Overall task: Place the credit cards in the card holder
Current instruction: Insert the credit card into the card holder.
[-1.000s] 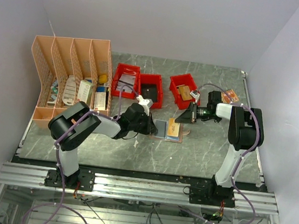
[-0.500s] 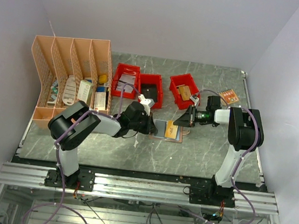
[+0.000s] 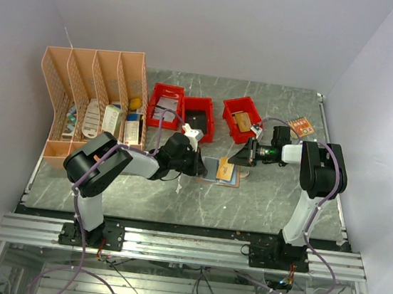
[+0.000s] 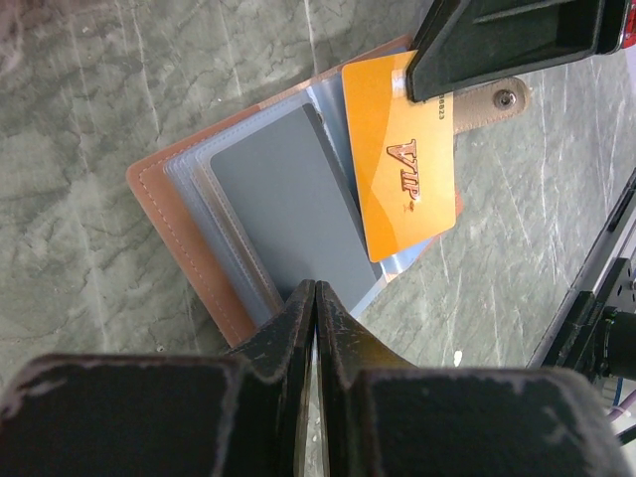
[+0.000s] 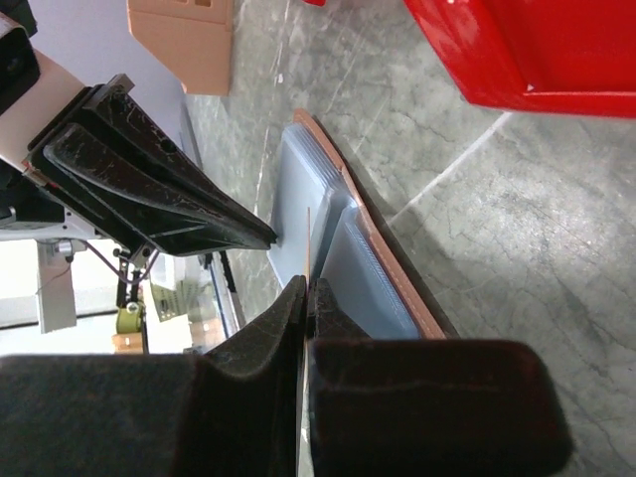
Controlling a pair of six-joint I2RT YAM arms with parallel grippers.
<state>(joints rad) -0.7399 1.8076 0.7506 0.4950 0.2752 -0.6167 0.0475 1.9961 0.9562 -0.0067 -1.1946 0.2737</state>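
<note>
Glossy orange card [image 4: 402, 149] farther left, tight in right tool [image 5: 306, 290]; left tool [image 4: 315, 293] tight on leather card holder [image 4: 164, 214].

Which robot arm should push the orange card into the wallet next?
Right: the right tool pinches the orange VIP card over the open card holder; the left tool clamps its edge.

Soft, even light from overhead fills the top view, casting only short, faint shadows on the marble tabletop [image 3: 270, 192]. In the wrist views the left end effector [image 4: 315, 298] and right end effector [image 5: 306, 298] loom dark and slightly blurred up close. A blown-out white patch glares at the right wrist view's lower left.
</note>
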